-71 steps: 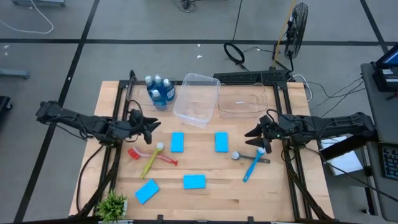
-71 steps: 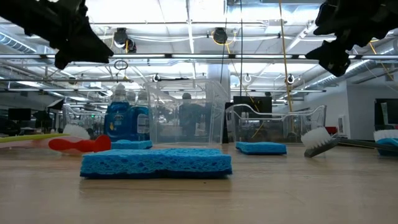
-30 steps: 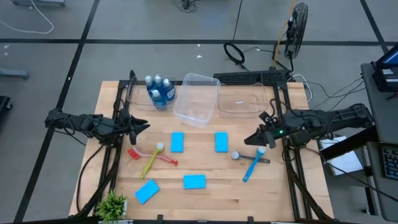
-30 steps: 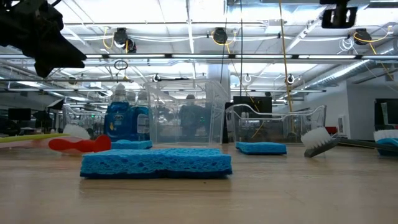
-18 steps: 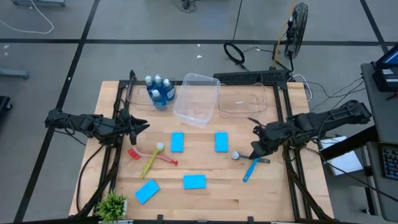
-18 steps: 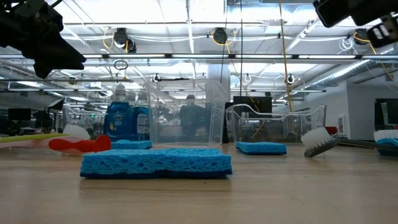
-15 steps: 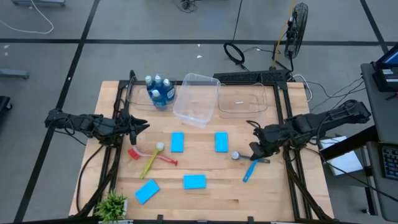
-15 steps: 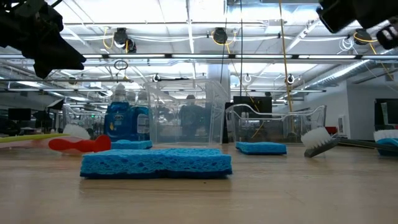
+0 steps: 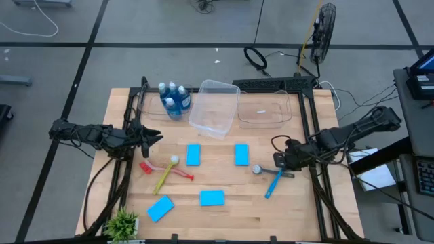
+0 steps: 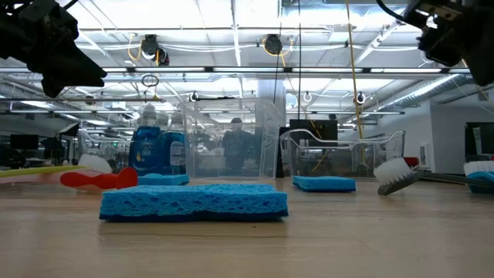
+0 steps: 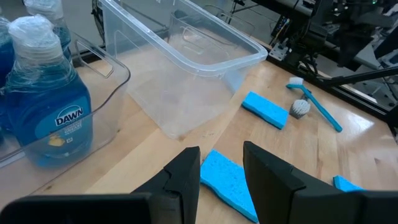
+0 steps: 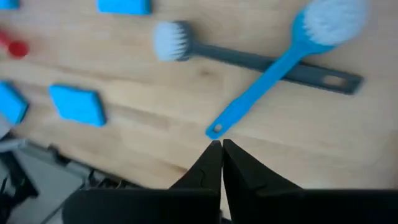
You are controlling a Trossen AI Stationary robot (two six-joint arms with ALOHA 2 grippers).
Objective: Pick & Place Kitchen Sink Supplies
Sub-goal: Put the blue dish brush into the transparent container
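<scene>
right gripper [image 12: 221, 144]: jaws pressed together, hovering above blue brush [image 12: 273, 68] lying crossed over dark-handled brush [image 12: 249, 58], centre-right of high view | advice: spread jaws, straddle blue handle clear of the crossing | left gripper [image 11: 221, 163]: jaws spread, waiting mid-left over counter [image 9: 230, 217]

Four cameras, one workbench

Overhead looks straight down; the low lens sits at table level; both share the clear bin [image 9: 214, 108] at 12 o'clock.
</scene>
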